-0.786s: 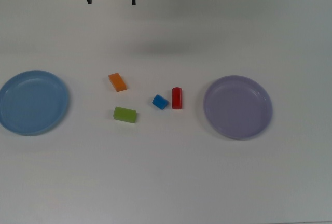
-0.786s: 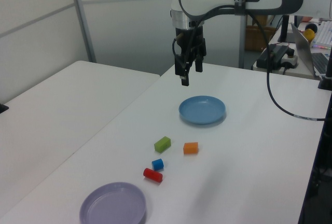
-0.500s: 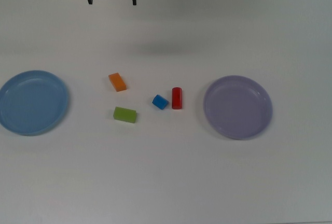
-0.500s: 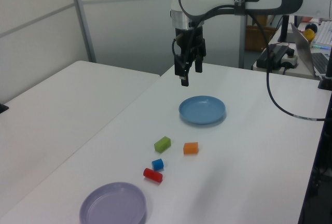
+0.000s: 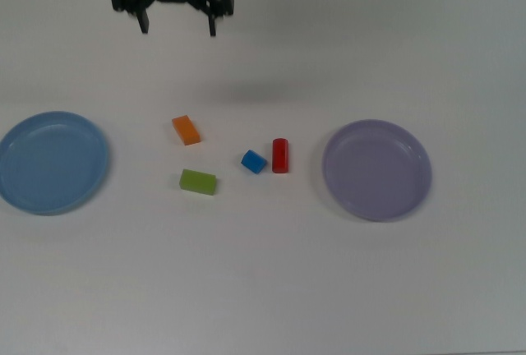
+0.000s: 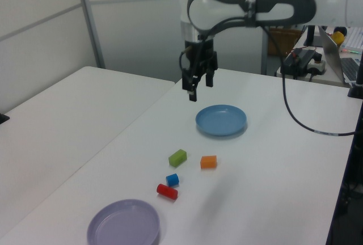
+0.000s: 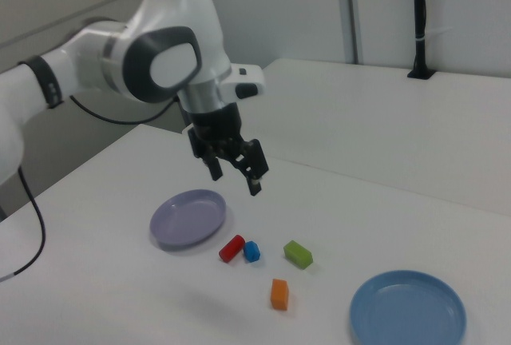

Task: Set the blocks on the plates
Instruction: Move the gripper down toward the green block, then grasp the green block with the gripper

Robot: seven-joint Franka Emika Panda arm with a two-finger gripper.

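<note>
The fingers (image 5: 178, 25) hang spread wide and empty at the top view's twelve o'clock. Four blocks (image 5: 254, 161) lie mid-surface (image 5: 263, 289), blue plate (image 5: 51, 162) at nine o'clock, lavender plate (image 5: 376, 170) at three.

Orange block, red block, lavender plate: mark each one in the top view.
orange block (image 5: 186, 130), top view, centre of its top face.
red block (image 5: 280, 155), top view, middle of its length.
lavender plate (image 5: 376, 170), top view, bare centre of its dish.

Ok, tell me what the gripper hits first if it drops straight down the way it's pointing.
Probably bare white table. The gripper hangs open, pointing down, apart from the small orange rectangular block and the round light blue plate. Depth is uncertain, but nothing appears directly below it.
</note>
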